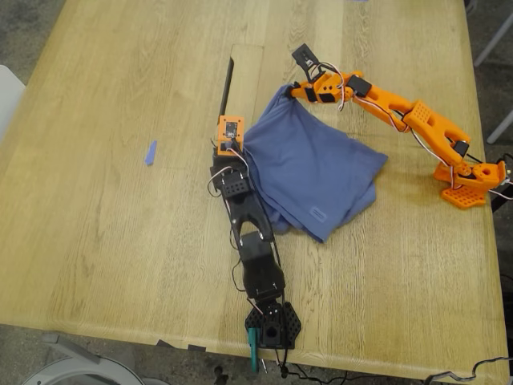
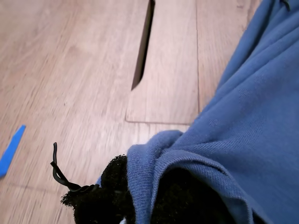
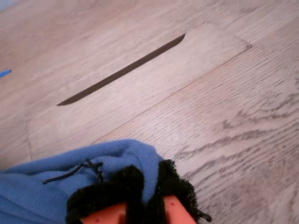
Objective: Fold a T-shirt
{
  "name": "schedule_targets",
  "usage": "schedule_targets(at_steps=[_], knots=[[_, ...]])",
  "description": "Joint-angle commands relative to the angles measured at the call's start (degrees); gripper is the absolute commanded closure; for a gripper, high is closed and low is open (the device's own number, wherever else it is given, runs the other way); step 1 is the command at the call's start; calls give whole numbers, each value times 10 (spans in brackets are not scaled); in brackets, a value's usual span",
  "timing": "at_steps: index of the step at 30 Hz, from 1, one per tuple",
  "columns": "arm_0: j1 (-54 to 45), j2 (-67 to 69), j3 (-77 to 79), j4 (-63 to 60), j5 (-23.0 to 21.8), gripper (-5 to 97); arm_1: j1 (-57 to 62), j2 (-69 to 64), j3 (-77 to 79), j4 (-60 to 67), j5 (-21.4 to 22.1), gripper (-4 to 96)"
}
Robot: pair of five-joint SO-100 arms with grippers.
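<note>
light oak plank table point(image 1: 120, 241) with dark slot point(image 1: 228, 84) beyond fingers; my first gripper point(image 2: 140, 186) and my second gripper point(image 3: 142, 193) were both pinched on slate-blue cotton t-shirt point(image 1: 317, 172).

The desk point(image 1: 120, 200) is pale oak with long grain lines running across its boards. A dark narrow slot point(image 1: 228, 84) is cut into its top, along one edge of a rectangular inset panel point(image 1: 247, 80) that sits flush with the boards. Well apart from the slot lies a small blue scrap point(image 1: 150, 152), flat on the wood. Beyond the desk edge, grey floor point(image 1: 24, 32) shows.
</note>
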Motion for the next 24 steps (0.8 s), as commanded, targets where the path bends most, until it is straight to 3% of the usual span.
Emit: schedule_targets(at_steps=[1,19,24], knots=[[-86,-22,-118,-65,-11,919,57,1,-1,-64,-2,909],[-102,-185,-285,-260,-11,919,86,-99,-62,-267,-4,909],[-98,-207,-355,-243,-18,919,100,-121,-118,-277,-4,909]])
